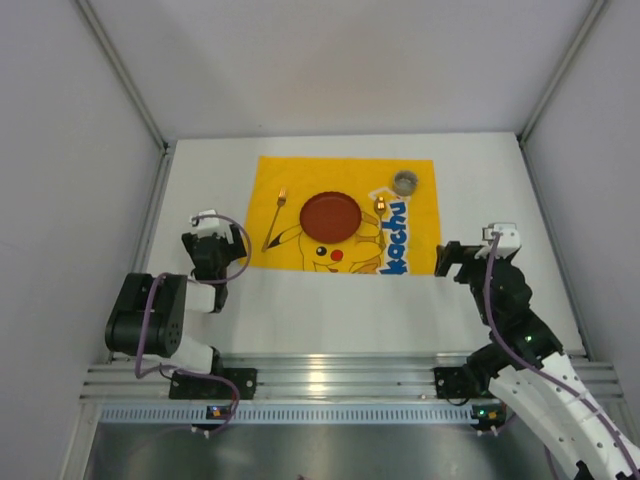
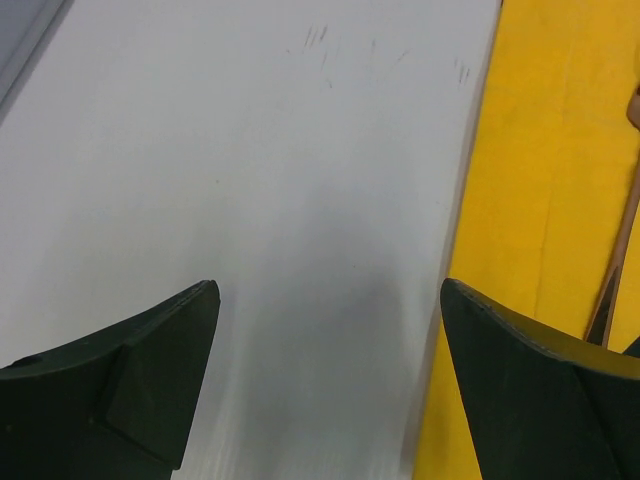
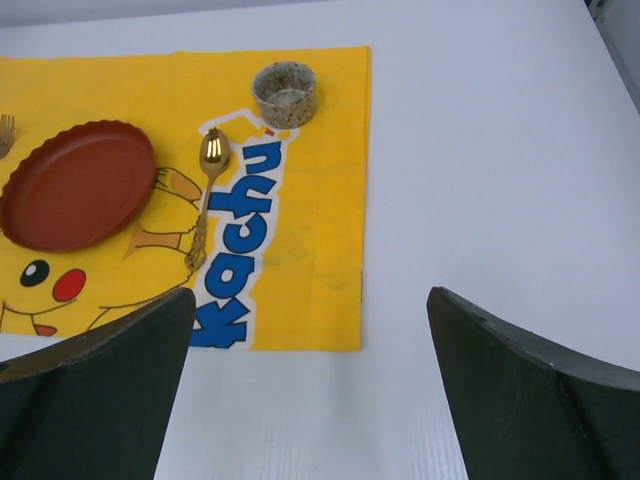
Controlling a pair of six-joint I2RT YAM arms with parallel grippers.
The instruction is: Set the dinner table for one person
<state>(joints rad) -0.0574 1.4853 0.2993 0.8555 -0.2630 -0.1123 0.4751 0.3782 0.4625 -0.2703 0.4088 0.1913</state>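
Note:
The white dinner table [image 1: 330, 310] carries a yellow cartoon mat [image 1: 290, 180]. On the mat lie a red-brown plate [image 1: 330, 215], a gold fork [image 1: 275, 220] to its left, a gold spoon [image 1: 381, 218] to its right and a small speckled cup [image 1: 405, 183] at the far right. The right wrist view shows the plate [image 3: 78, 185], the spoon [image 3: 205, 195] and the cup [image 3: 285, 94]. My left gripper [image 1: 215, 238] is open and empty over bare table beside the mat's left edge [image 2: 545, 200]. My right gripper [image 1: 462, 258] is open and empty by the mat's near right corner.
A ribbed aluminium rail [image 1: 340, 378] runs along the near edge where both arm bases are bolted. Grey walls close in the table at the left, right and back. The fork handle [image 2: 615, 270] shows at the right edge of the left wrist view.

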